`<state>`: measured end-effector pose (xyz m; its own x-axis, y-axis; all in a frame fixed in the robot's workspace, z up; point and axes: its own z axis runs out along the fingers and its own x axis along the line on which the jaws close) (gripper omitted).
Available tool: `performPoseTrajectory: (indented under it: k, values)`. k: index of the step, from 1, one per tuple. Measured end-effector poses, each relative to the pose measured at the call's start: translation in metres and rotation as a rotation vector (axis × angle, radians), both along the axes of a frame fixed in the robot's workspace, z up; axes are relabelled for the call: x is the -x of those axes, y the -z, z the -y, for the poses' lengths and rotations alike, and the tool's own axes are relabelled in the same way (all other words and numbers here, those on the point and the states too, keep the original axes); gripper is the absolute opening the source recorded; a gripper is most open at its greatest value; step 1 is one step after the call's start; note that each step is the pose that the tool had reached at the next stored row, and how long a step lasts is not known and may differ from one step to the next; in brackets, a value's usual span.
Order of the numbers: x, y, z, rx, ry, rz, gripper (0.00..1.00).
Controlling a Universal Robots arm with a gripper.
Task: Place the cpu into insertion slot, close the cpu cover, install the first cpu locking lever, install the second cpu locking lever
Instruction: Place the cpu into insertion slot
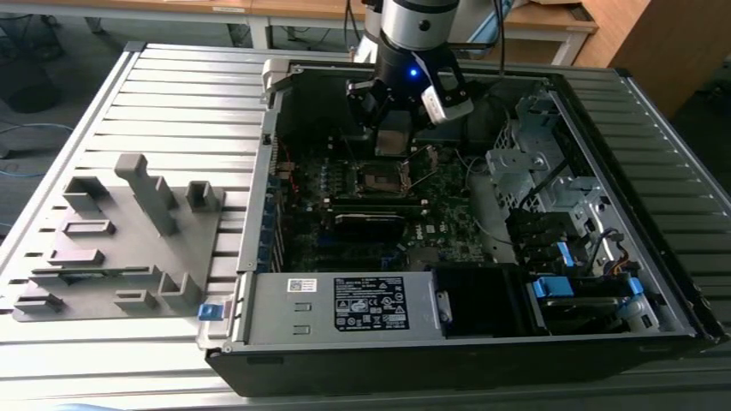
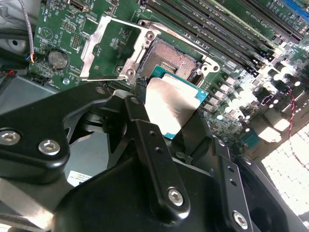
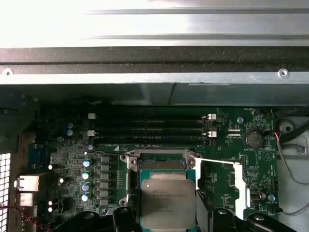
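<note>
Ribbed metal tabletop (image 1: 171, 94) carries an open computer case (image 1: 457, 351) with its motherboard exposed. Inside it, the hand (image 2: 169, 116) pinches the cpu (image 2: 171, 104) by opposite edges and holds it metal top up, close above the insertion slot (image 2: 171, 60) and apparently not yet seated. The cpu cover (image 2: 139, 53) stands swung open beside the insertion slot and the socket lies bare, so the step in hand is judged to be the first, placing the chip. It calls for squaring the chip's edges to the slot's silver rim and keeping it level, lest it land tilted on the contacts.
</note>
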<state>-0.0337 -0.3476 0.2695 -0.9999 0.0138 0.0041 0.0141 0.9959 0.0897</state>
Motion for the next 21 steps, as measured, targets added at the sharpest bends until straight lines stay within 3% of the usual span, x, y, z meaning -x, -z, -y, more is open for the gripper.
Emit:
performPoseTrajectory:
  k: [4,12,21]
  values:
    - [0.0019,0.0029,0.0001,0.0,0.0,0.0022,0.54]
    - [0.0059,0.0126,0.0012,-0.0001,0.0,0.0155,0.54]
    - [0.0062,0.014,0.0012,0.0,0.0,0.0165,0.54]
